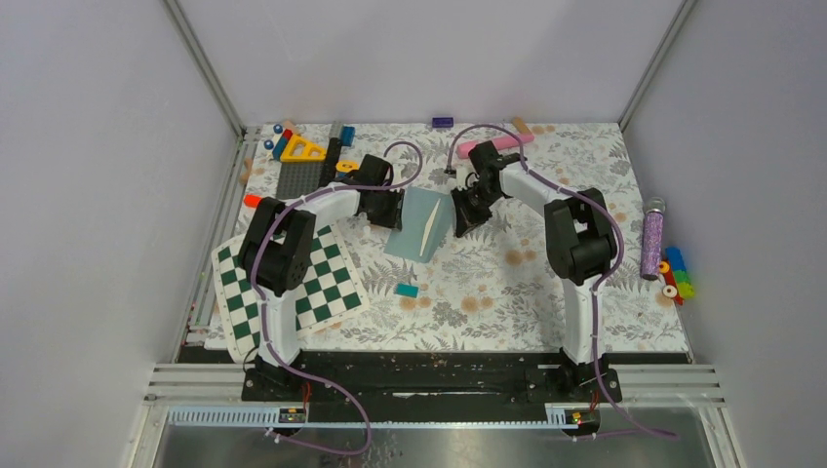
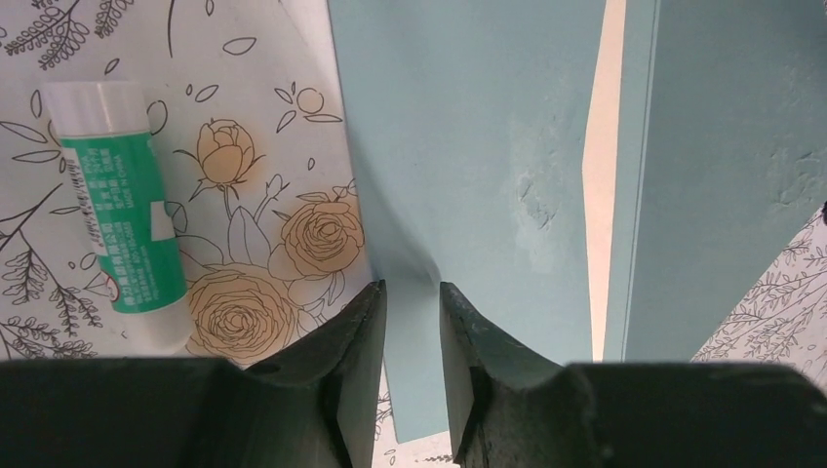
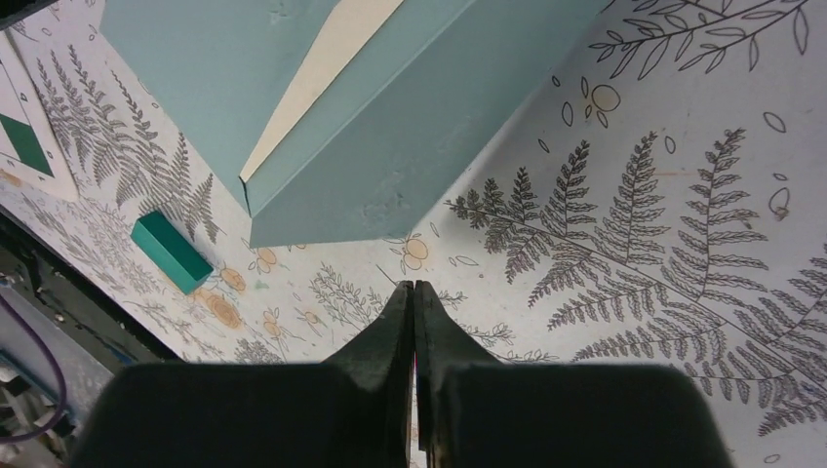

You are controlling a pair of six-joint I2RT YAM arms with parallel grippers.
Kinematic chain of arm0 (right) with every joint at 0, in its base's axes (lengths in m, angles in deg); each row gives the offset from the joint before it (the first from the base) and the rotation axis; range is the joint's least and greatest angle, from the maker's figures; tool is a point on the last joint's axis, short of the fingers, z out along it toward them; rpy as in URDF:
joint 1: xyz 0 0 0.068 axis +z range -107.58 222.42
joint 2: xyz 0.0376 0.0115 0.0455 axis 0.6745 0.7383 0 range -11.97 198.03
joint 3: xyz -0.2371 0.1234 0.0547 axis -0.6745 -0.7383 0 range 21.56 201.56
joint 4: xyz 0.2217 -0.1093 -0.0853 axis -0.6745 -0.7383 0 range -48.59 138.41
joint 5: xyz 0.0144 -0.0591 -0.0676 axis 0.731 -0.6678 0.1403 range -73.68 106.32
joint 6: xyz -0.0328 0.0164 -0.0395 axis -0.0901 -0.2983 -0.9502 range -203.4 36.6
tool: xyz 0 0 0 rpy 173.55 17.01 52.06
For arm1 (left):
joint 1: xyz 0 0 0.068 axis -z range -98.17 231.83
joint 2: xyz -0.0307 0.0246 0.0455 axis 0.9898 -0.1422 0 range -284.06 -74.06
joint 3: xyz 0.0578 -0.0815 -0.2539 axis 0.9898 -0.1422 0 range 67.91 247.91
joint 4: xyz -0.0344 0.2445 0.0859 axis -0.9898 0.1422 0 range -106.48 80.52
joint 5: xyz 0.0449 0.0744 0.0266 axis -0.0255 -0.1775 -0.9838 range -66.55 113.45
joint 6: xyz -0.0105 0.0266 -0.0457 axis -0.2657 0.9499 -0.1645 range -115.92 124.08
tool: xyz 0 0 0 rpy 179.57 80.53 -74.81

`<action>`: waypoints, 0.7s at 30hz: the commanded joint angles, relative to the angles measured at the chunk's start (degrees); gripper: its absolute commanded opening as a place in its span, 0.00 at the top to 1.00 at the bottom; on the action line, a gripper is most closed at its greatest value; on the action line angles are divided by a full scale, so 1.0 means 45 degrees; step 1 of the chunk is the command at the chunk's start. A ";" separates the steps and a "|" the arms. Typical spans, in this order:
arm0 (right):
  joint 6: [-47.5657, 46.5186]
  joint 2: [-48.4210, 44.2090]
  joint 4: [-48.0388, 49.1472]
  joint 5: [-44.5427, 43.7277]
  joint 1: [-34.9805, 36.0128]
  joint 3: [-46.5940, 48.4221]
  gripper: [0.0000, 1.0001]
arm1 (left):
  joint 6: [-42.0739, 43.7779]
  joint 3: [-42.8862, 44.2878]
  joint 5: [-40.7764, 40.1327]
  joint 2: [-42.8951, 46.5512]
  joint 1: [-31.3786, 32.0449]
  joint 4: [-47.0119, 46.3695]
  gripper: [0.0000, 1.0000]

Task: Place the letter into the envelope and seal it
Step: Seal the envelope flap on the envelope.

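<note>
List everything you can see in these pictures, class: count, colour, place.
envelope: one, teal, table middle
letter: one, cream, peeking from the envelope
glue stick: one, green-white, beside the envelope
checkerboard: one, green-white, near left
small block: one, teal, between envelope and arm bases
glitter tube: one, purple, right edge
bar: one, pink, far middle
triangle: one, yellow, far-left corner
left pincer: one, black, jaws slightly apart astride the envelope's edge
right pincer: one, black, shut on nothing, beside the envelope

Lab test booth; grey panel walls [image 1: 98, 146], aluminium rails [image 1: 663, 380].
</note>
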 commanded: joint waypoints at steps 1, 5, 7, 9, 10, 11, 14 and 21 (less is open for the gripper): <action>0.1058 0.0080 -0.0091 0.0663 -0.0006 0.0703 1.00 | -0.0196 0.0187 0.0299 -0.0516 0.0045 0.0184 0.72; 0.2030 0.0223 0.0718 0.1861 -0.0006 0.0888 1.00 | -0.0266 0.0114 0.0450 -0.0629 0.0045 0.0174 0.72; 0.2296 0.0561 0.0810 0.2062 0.0054 0.1314 1.00 | -0.0267 0.0085 0.0456 -0.0659 0.0045 0.0183 0.72; 0.2471 0.0870 0.0816 0.2183 0.0090 0.1677 1.00 | -0.0267 0.0041 0.0471 -0.0681 0.0045 0.0182 0.72; 0.2564 0.1015 0.0819 0.2248 0.0123 0.1850 1.00 | -0.0267 0.0025 0.0481 -0.0666 0.0045 0.0184 0.72; 0.2626 0.1170 0.0814 0.2276 0.0162 0.2003 1.00 | -0.0267 0.0028 0.0482 -0.0661 0.0045 0.0169 0.72; 0.2816 0.1394 0.0787 0.2245 0.0266 0.2306 1.00 | -0.0267 0.0045 0.0468 -0.0642 0.0045 0.0184 0.73; 0.3009 -0.0813 0.2144 0.1838 -0.0159 0.0427 1.00 | -0.0247 0.0017 0.0514 -0.0641 0.0007 0.0183 0.73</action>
